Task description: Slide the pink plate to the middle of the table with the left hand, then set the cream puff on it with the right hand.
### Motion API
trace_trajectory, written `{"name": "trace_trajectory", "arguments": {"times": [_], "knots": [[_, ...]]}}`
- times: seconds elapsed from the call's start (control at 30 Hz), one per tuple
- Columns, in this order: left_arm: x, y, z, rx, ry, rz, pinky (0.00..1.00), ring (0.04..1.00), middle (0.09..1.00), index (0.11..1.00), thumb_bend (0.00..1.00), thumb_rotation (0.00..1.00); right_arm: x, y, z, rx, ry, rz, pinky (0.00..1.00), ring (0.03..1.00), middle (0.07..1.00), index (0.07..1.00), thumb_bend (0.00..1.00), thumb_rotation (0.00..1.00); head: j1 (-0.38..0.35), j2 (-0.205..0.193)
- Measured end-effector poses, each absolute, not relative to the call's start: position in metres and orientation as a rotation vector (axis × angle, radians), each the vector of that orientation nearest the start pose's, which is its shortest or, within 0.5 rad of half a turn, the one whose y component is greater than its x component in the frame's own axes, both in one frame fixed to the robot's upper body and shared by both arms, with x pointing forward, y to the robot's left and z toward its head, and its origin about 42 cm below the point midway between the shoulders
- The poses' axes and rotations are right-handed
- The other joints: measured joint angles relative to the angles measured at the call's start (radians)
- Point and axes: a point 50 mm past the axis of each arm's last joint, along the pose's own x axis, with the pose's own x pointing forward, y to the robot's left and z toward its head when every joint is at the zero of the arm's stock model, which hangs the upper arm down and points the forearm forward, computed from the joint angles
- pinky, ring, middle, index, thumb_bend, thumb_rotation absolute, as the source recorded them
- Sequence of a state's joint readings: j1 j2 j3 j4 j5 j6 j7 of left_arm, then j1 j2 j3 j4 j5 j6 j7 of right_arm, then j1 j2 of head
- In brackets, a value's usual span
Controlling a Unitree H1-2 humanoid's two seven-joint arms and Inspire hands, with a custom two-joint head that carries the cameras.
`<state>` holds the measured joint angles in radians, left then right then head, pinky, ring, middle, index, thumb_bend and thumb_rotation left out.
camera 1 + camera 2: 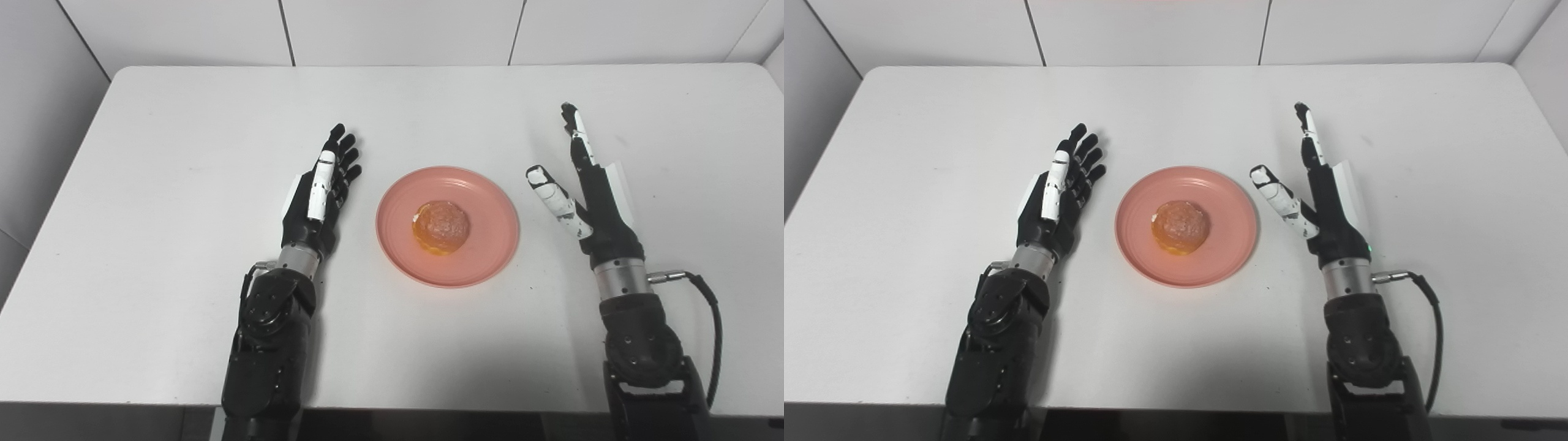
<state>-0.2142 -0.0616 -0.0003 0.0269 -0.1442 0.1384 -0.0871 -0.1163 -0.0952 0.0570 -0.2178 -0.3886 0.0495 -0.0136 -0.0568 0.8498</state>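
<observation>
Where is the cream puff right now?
The cream puff sits in the middle of the pink plate, near the table's centre, between the open left hand and the open right hand.

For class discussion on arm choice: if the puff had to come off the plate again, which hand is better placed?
Right, marginally: the right hand is open with thumb angled toward the pink plate holding the cream puff.

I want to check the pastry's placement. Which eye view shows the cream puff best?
Both do almost equally. The left eye view shows the golden-brown cream puff resting unobstructed near the middle of the round pink plate. The right eye view shows the same, from slightly to one side.
</observation>
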Motion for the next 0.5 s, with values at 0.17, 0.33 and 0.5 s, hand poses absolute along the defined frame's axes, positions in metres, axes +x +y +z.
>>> {"name": "trace_trajectory", "arguments": {"times": [0.17, 0.33, 0.5], "knots": [[0.340, 0.173, 0.138, -0.164, -0.073, -0.161, 1.00, 1.000, 1.000, 1.000, 0.44, 1.00, 0.304, -0.215, 0.161, -0.440, -0.236, 0.015, 1.00, 1.000, 1.000, 1.000, 0.58, 1.00, 0.002, 0.002], [0.323, 0.179, 0.130, -0.101, -0.107, -0.163, 1.00, 1.000, 1.000, 1.000, 0.46, 1.00, 0.301, -0.205, 0.154, -0.374, -0.220, 0.024, 1.00, 1.000, 1.000, 1.000, 0.53, 1.00, -0.005, 0.000], [0.317, 0.181, 0.128, -0.063, -0.112, -0.165, 1.00, 1.000, 1.000, 1.000, 0.43, 1.00, 0.302, -0.197, 0.150, -0.322, -0.206, 0.030, 1.00, 1.000, 1.000, 1.000, 0.36, 1.00, -0.014, 0.002]]}}
